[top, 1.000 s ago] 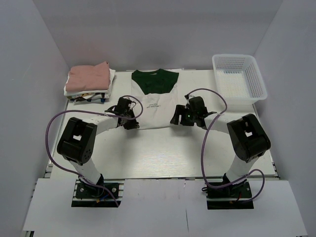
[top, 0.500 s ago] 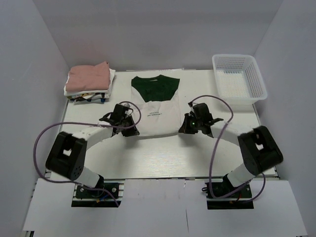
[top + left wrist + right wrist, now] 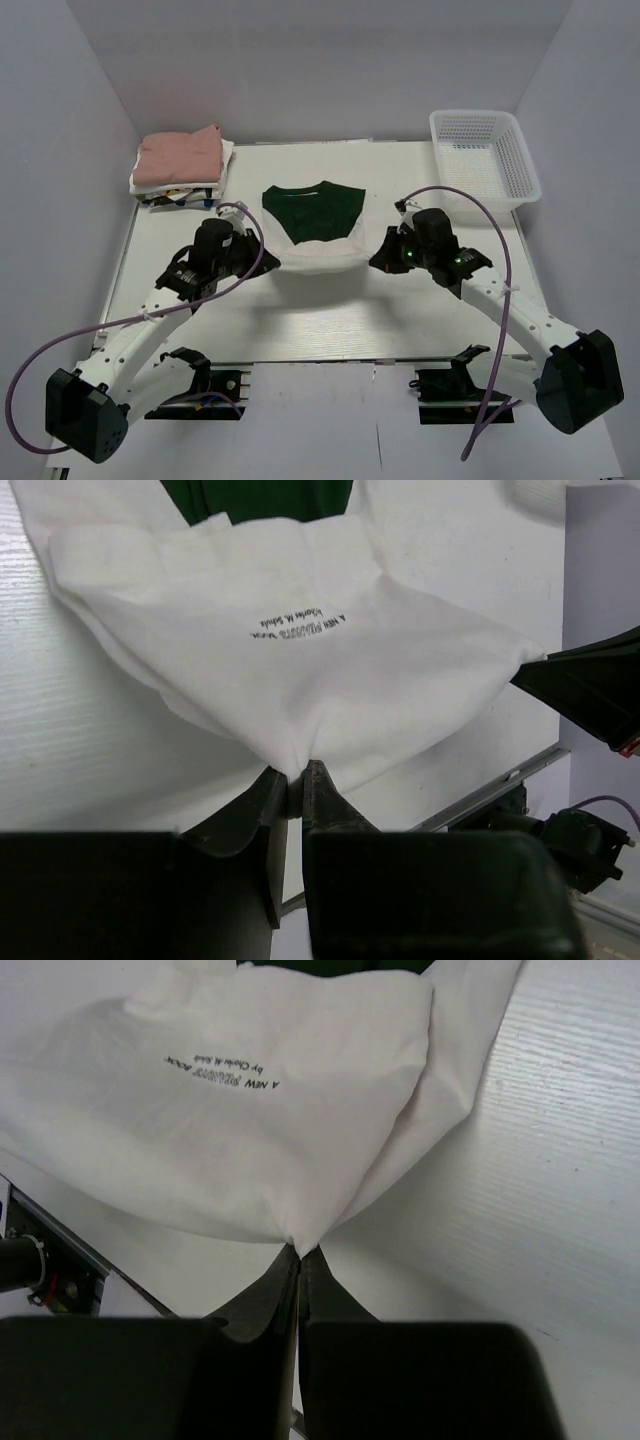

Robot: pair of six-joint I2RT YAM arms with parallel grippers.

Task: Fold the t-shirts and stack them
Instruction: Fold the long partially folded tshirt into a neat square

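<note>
Basket (image 3: 472, 115) far right | left fingers (image 3: 252, 805), right fingers (image 3: 262, 1305) each clamp shirt (image 3: 318, 255) hem

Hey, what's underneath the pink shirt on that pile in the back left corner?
Folded white cloth lies directly under the pink shirt, with a printed layer at the bottom. How many shirts that makes is hidden by the folds.

Cream-white t-shirt (image 3: 314, 218) with dark green top, pink folded shirt (image 3: 180, 155), white mesh basket (image 3: 485, 162)
</note>
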